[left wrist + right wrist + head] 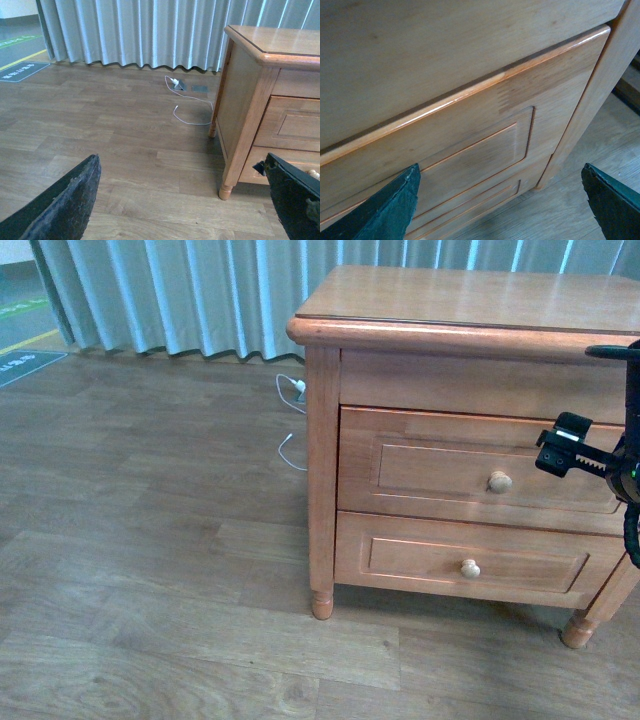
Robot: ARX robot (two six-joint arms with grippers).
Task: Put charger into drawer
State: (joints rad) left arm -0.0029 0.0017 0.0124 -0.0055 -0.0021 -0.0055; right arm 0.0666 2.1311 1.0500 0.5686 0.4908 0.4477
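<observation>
just drawer [470, 150] before right jaws

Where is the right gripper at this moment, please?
In the front view the right gripper is at the right edge, open, in front of the closed upper drawer, just right of and slightly above its round knob, not touching it.
</observation>
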